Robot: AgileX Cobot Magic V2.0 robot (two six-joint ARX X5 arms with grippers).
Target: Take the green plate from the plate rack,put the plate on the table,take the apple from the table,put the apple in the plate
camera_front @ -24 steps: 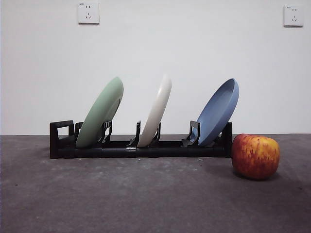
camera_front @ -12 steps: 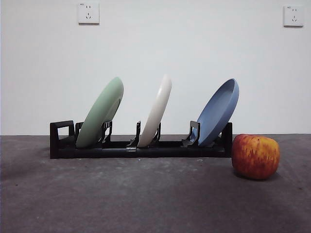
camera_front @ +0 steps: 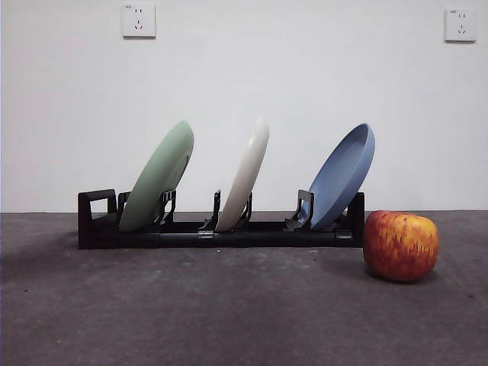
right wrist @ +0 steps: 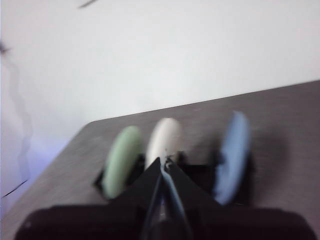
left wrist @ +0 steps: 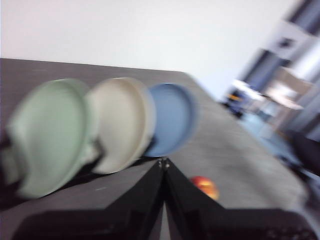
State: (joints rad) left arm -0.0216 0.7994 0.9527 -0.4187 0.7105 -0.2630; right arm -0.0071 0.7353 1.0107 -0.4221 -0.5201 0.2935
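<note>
The green plate point(camera_front: 156, 179) leans in the left slot of the black plate rack point(camera_front: 221, 232). It also shows, blurred, in the left wrist view point(left wrist: 47, 135) and the right wrist view point(right wrist: 121, 160). The apple point(camera_front: 400, 245) sits on the dark grey table point(camera_front: 229, 313) just right of the rack and shows small in the left wrist view point(left wrist: 206, 186). My left gripper point(left wrist: 163, 162) is shut and empty, apart from the plates. My right gripper point(right wrist: 162, 161) is shut and empty, back from the rack. Neither gripper shows in the front view.
A cream-white plate point(camera_front: 245, 175) stands in the rack's middle slot and a blue plate point(camera_front: 341, 177) in its right slot. A white wall with two sockets point(camera_front: 139, 20) stands behind the table.
Nothing on the table has moved in the front view. A faint shadow on the table's left side has shifted slightly.
</note>
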